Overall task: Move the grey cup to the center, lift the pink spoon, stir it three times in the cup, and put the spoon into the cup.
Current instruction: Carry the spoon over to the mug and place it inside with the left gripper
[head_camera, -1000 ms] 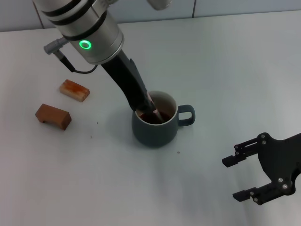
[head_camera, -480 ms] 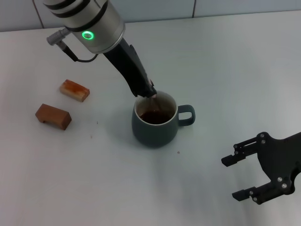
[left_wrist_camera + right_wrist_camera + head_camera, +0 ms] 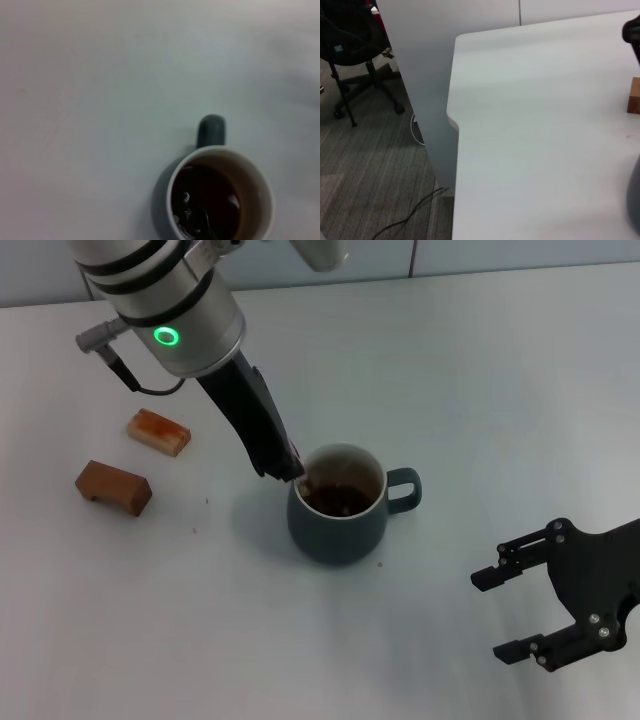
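The grey cup (image 3: 338, 515) is standing upright near the middle of the white table (image 3: 480, 390), its loop handle pointing to the right. It is holding a dark brown liquid (image 3: 338, 500) that is filling the lower part of the white inner wall, with a paler tan ring showing above the surface. In the left wrist view, the cup (image 3: 220, 200) is seen from above, and the silver bowl of the pink spoon (image 3: 197, 220) is lying sunk in the dark liquid (image 3: 215, 210), glinting just under the surface close to the wall opposite the handle. Its pink handle is showing only as a short bit at the left gripper's fingertips in the head view.

The left gripper (image 3: 290, 472) is reaching down from the far left, its dark fingers ending right at the cup's left rim; whether they are pinching the spoon or parted cannot be made out from here.

The right gripper (image 3: 512, 615) is hanging idle over the near right of the table, well apart from the cup, its two black fingers spread with nothing between them.

Two brown blocks are lying on the left side of the table, well apart from the cup: a lighter orange-brown block (image 3: 159, 432) farther back and a darker red-brown block (image 3: 113, 487) nearer.
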Controlling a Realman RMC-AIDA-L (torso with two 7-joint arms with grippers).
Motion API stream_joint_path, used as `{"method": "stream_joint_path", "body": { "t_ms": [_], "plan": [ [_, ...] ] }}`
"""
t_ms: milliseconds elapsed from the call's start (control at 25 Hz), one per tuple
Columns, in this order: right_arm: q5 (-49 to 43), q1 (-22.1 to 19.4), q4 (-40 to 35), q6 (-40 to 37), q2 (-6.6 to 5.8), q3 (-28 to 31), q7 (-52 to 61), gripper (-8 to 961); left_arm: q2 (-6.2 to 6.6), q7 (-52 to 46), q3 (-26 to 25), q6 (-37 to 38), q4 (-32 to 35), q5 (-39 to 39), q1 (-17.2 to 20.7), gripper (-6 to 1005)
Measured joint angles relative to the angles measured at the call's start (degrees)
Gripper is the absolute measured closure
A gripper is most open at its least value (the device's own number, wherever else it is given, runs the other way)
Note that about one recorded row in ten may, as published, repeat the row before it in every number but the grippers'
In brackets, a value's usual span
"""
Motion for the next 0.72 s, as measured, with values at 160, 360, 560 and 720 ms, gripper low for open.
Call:
{"method": "stream_joint_path", "body": {
  "t_ms": [160, 360, 560, 720],
  "plan": [
    [0.00, 0.10, 0.00, 0.18, -0.04, -0.13, 0.00, 258, -0.02, 0.44, -0.24, 0.32, 0.18, -1.81, -0.17, 778],
    [0.00, 0.14, 0.00, 0.22, -0.07, -0.17, 0.00, 258, -0.09, 0.65, -0.29, -0.49, 0.21, -2.43, -0.26, 772],
    [0.00, 0.25, 0.00, 0.21, -0.07, -0.09, 0.00, 258, -0.08, 0.65, -0.30, -1.14, 0.19, -2.76, -0.26, 766],
    [0.00, 0.34, 0.00, 0.12, -0.08, -0.01, 0.00, 258, -0.01, 0.10, -0.29, -0.97, 0.46, -2.43, -0.26, 762]
  ]
}}
